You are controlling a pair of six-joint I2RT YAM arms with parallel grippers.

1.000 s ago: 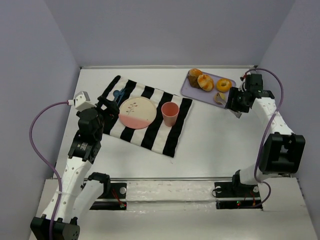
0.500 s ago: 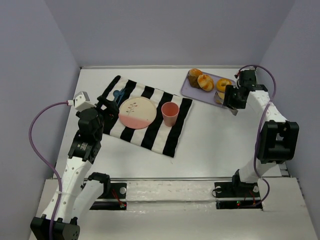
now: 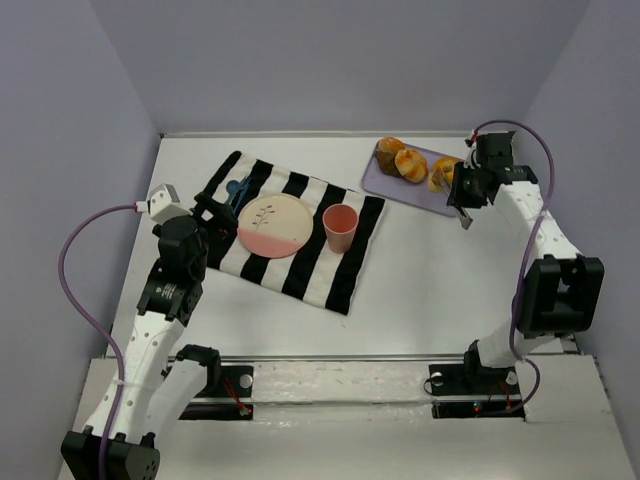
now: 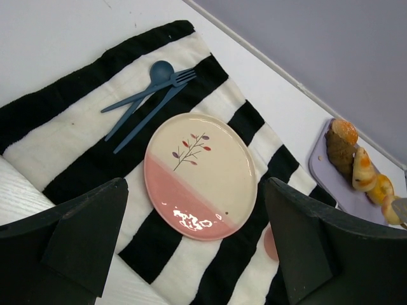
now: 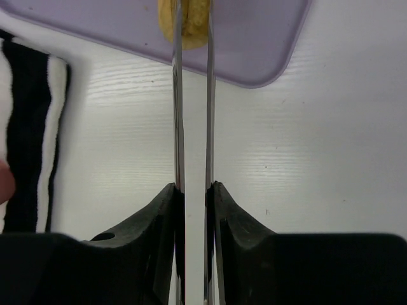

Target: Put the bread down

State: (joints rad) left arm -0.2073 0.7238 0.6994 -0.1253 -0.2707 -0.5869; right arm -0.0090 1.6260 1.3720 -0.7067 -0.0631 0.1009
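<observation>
Top external view has the right claw in over the near right end of the lavender tray. A second ago it hung off that corner above the bare counter, so the reach for the bread looks finished and the pickup is under way. From the right wrist, its two long thin blades run almost parallel with only a slim gap between them. Their tips sit right at a small yellow piece of bread held up near the tray's edge. Crumb shows between the blades and also outside the left one, so they are gripping it. They truly have hold of it, since it is lifted off its place on the tray. The plate, where the bread presumably goes, sits bare on the striped cloth, well apart to the left. The left claw hangs to the left of that plate just as it did a second ago, spread wide and holding nothing.
</observation>
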